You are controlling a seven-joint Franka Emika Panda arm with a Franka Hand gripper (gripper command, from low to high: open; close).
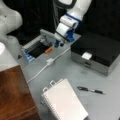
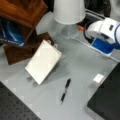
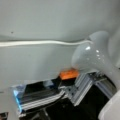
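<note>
In a front view my gripper hangs from the white and blue arm, pointing down at the back of the grey table. It is just above and right of a small orange object lying at the edge of a metal-framed opening. The wrist view shows the orange object against the aluminium frame, beside a white lamp base; my fingers do not show there. In a front view the orange object peeks out beside the arm.
A white cable with an inline switch crosses the table. A spiral notebook and a black pen lie near the front. A black box stands right, wooden furniture left, and a white lamp nearby.
</note>
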